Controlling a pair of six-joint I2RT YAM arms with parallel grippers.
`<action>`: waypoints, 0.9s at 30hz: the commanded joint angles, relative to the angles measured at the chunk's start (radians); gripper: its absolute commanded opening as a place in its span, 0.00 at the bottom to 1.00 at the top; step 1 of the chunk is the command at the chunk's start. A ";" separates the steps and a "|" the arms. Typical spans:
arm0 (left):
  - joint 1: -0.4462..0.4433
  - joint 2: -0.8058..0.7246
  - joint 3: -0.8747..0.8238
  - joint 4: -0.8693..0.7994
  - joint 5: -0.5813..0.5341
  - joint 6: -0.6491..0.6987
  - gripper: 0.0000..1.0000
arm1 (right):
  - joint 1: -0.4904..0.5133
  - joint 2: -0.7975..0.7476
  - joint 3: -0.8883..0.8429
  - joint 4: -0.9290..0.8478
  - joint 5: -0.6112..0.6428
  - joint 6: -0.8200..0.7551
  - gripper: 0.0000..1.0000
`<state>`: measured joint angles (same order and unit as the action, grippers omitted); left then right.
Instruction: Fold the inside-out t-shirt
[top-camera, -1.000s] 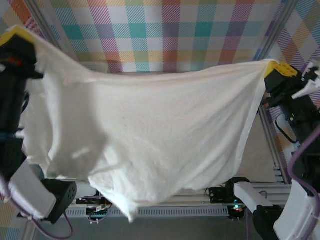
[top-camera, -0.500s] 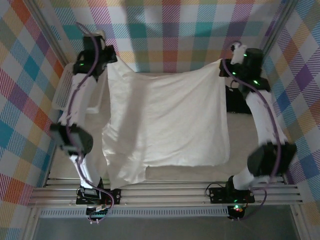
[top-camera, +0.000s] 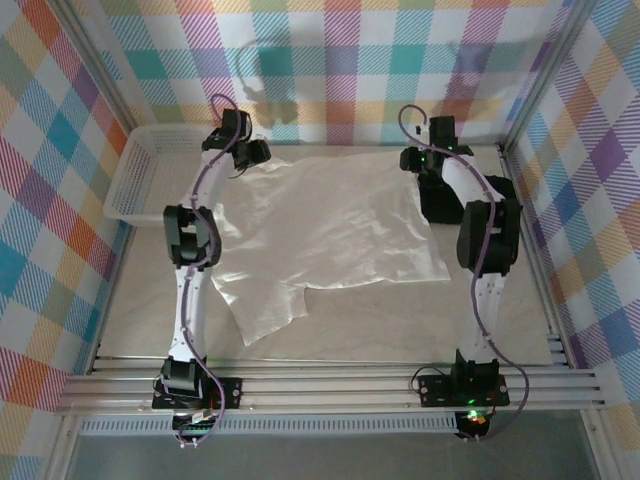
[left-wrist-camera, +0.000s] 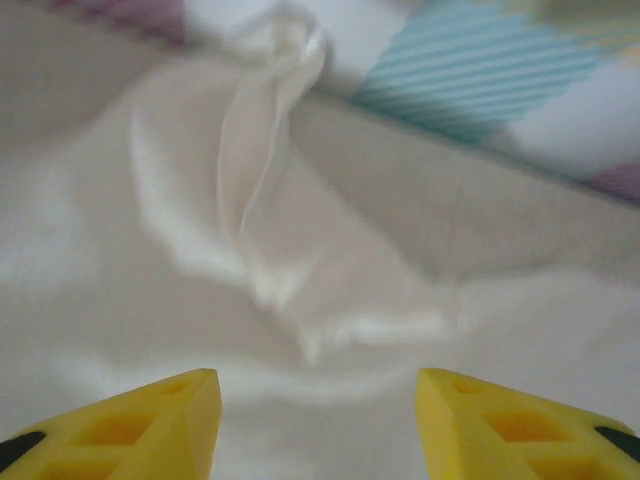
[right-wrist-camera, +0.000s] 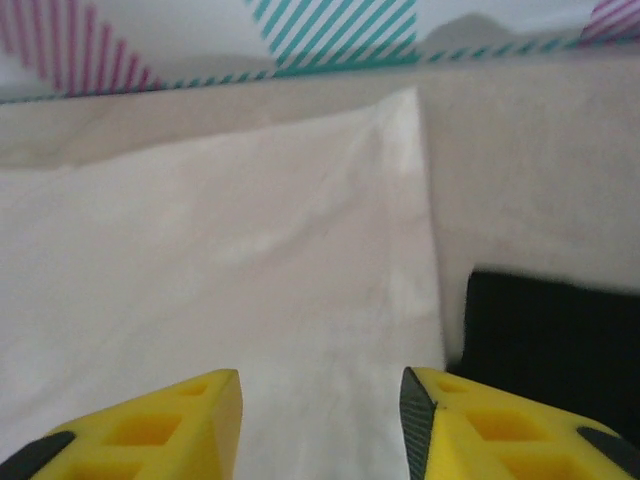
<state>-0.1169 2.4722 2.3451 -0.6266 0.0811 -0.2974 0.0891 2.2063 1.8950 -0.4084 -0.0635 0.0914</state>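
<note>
Lying on beige table (top-camera: 350, 325), cream t-shirt (top-camera: 330, 230), plaid walls (top-camera: 340, 60), left claw (left-wrist-camera: 315, 388), right claw (right-wrist-camera: 320, 382) both parted

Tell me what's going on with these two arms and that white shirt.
The two arms are working on the inside-out t-shirt. It lies spread mostly flat on the table, not yet folded. The left gripper and right gripper are at its far corners, both open and holding nothing. The cloth bunches a little ahead of the left one. A black folded garment sits by the shirt's far right corner, and a white basket at far left.
</note>
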 joint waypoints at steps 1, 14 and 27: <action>-0.016 -0.338 -0.325 0.235 0.031 -0.059 0.58 | 0.028 -0.223 -0.185 0.012 -0.020 0.003 0.51; -0.132 -0.876 -1.359 0.609 0.058 -0.303 0.67 | 0.045 -0.324 -0.557 -0.069 -0.132 0.190 0.60; -0.137 -1.006 -1.663 0.423 0.081 -0.274 0.67 | -0.009 -0.425 -0.873 -0.153 -0.082 0.288 0.56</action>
<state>-0.2550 1.4963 0.7311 -0.1741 0.1310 -0.5617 0.0929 1.8103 1.0916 -0.4759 -0.1692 0.3340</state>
